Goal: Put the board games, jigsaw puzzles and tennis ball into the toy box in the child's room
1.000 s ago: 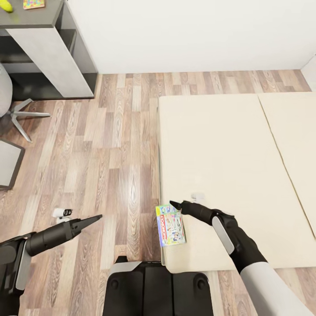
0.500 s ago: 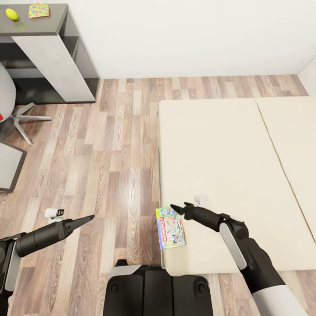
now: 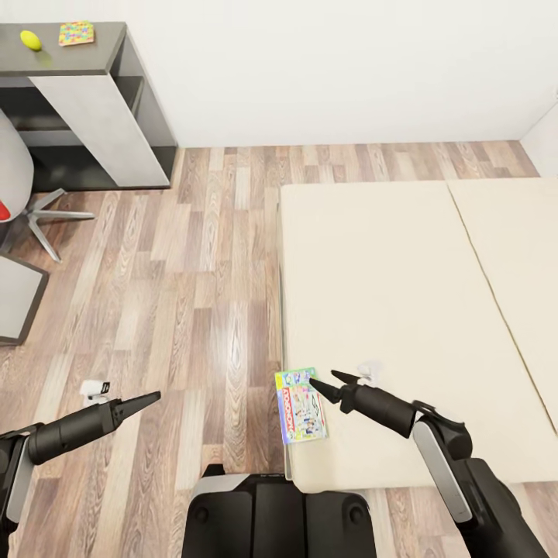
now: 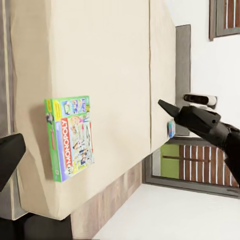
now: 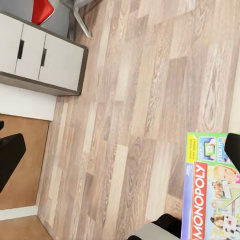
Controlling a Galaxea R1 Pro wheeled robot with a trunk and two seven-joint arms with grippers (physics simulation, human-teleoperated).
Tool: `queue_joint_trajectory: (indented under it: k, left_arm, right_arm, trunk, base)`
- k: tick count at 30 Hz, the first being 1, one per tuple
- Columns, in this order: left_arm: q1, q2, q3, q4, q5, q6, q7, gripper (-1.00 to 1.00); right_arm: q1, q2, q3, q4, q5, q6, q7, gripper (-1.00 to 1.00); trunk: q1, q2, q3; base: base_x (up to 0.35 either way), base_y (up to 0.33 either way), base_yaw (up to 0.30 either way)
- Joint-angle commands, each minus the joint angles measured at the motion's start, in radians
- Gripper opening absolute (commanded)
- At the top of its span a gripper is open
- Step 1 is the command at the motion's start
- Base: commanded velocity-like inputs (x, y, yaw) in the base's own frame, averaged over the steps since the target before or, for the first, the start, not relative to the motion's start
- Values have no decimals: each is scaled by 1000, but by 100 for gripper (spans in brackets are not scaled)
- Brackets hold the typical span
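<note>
A green-edged Monopoly board game lies flat on the bed at the mattress's near corner, its long side flush along the bed's floor-side edge and partly overhanging it. The right gripper hovers well above the box's far end, its two fingers spread a little with nothing between them; neither tip touches the lid. Beyond the box the mattress is bare beige right up to its centre seam. The left gripper hangs over the wood-plank floor beside the bed, apart from the box, holding nothing; how far its fingers are parted cannot be told. Across the open floor from the bed, the table carries the tennis ball and a jigsaw puzzle.
</note>
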Motion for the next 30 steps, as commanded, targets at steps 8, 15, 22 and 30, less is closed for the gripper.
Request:
queue_joint_trajectory:
  k: [8,15,22,30]
  left_arm:
    - [2,13,6,33,-19,-41,-4,100]
    - [3,15,2,41,-26,-53,-3,100]
    - [3,16,2,42,-28,-54,-3,100]
    - [3,18,6,44,-28,-55,-3,100]
  right_arm:
    - [31,-2,-46,-12,-10,5,55,100]
    - [36,0,-59,-7,-10,2,70,100]
    - [37,6,-61,-5,-4,0,74,100]
    - [37,10,-61,-5,0,-2,74,100]
  trunk:
    - [1,-1,12]
    - [1,-1,24]
    - [1,-1,35]
    - [1,-1,48]
  base:
    - [0,0,0]
    - [0,0,0]
    - [0,0,0]
    - [0,0,0]
